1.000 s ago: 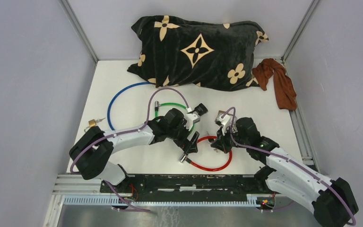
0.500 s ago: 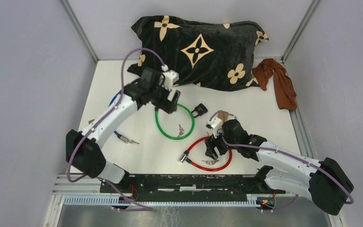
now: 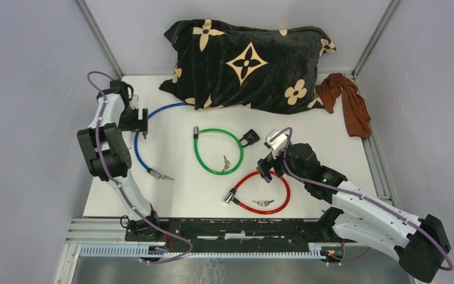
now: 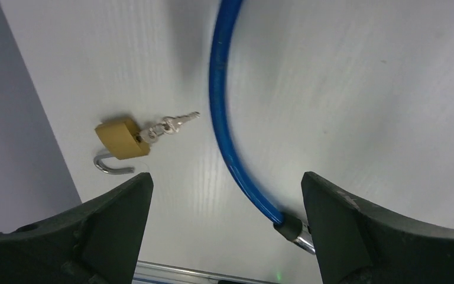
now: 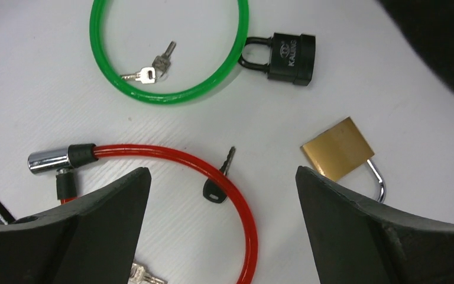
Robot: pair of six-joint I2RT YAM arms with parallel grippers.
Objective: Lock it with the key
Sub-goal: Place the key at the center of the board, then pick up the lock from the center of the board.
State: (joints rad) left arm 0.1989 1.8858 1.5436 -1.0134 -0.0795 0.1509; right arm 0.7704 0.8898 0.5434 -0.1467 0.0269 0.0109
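Both pincers hang spread and empty. The left pincer (image 4: pixel 221 183) is over the small brass padlock (image 4: pixel 117 138) near the table's (image 3: pixel 177 195) left edge, its shackle open and a key (image 4: pixel 174 122) seemingly in it. The right pincer (image 5: pixel 221 177) is above the red cable (image 5: pixel 153 152). I judge I'm between grasps: next I pinch the padlock, close the shackle and turn the key. Overhead, my left arm (image 3: pixel 103 148) hides it.

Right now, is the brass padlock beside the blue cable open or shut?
Open: on the brass padlock, one shackle end hangs free.

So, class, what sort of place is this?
Probably a robot test cell in a lab: plain grey walls box in a white table, with a green cable lock and a red cable lock laid out as props.
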